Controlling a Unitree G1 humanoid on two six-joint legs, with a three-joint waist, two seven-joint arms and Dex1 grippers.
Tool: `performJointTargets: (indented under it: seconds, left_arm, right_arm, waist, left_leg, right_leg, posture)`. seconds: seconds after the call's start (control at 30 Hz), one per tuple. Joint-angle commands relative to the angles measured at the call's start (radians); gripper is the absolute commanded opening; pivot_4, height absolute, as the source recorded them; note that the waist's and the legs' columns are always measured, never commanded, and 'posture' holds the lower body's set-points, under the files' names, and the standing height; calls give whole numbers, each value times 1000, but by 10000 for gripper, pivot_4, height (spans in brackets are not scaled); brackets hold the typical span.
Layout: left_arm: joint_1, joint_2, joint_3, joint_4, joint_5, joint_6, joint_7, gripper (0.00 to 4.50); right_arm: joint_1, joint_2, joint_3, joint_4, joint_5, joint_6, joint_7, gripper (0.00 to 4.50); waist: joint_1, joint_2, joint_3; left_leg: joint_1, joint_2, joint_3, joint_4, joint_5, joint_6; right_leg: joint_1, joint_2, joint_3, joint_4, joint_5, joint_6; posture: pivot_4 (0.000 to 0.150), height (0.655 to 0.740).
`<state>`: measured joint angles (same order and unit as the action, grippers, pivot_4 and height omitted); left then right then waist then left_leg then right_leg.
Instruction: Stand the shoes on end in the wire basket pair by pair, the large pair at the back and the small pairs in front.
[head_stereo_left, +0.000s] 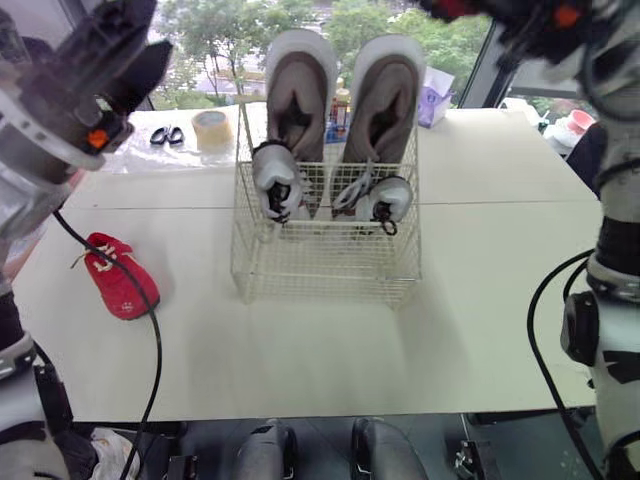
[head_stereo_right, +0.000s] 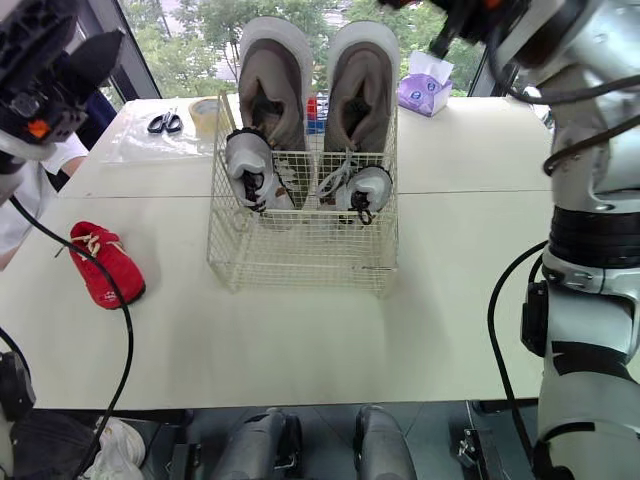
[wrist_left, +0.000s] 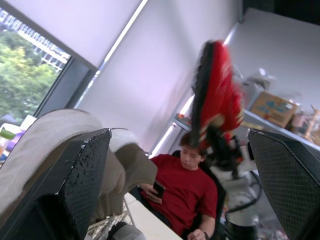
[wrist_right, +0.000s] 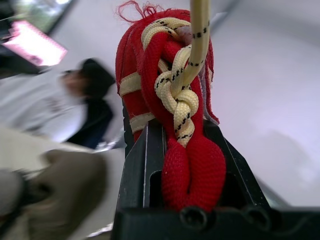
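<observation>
R gripper (wrist_right: 186, 131) pinches red shoe (wrist_right: 192, 170) aloft, long axis approx upright, wire basket (head_stereo_left: 325, 265) below & to its left w/ front space free; L gripper (wrist_left: 180, 150), fingers spread & empty, is nearer other red shoe (head_stereo_left: 120, 276) on table (head_stereo_left: 480, 300).

metal wire basket (head_stereo_left: 325, 262), red cloth shoe (wrist_right: 192, 170), matt smooth table (head_stereo_left: 300, 350).

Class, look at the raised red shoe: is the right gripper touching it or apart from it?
Touching. The right wrist view shows the raised red shoe wedged between the right gripper's two black fingers, pressed against both.
</observation>
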<state>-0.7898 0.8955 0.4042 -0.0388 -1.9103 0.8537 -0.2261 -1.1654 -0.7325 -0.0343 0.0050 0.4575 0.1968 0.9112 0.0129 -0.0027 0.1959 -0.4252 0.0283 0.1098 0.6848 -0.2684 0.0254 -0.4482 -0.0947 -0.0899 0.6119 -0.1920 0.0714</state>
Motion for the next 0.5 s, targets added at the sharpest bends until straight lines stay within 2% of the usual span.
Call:
performJointTargets:
  seconds: [0.03,0.17,0.43,0.5]
  left_arm:
    - [-77,13,-20,11,35,45,-59,45000]
    - [-139,-10,-53,39,76,88,-106,45000]
    - [-267,-94,-135,130,236,156,-243,45000]
    - [-291,-109,-144,155,266,175,-285,39482]
  right_arm:
    - [-51,3,4,-5,-19,-69,76,4855]
    - [-46,20,24,6,-46,-116,120,4855]
    - [-23,38,48,-30,-91,-150,150,4855]
    - [-16,35,52,-40,-108,-157,155,4654]
  waist:
    - [1,-1,0]
    - [-3,-1,0]
    - [-4,-1,0]
    - [-4,-1,0]
  left_leg:
    - [0,0,0,0,0,0]
    - [0,-1,0,0,0,0]
    - [1,-1,0,0,1,-2]
    - [1,-1,0,0,1,-2]
  right_leg:
    - [0,0,0,0,0,0]
    - [0,-1,0,0,0,0]
    - [0,0,0,1,0,0]
    - [0,0,0,1,0,0]
  posture:
    - [1500,7400]
    - [1500,7400]
    - [1500,7400]
    - [1500,7400]
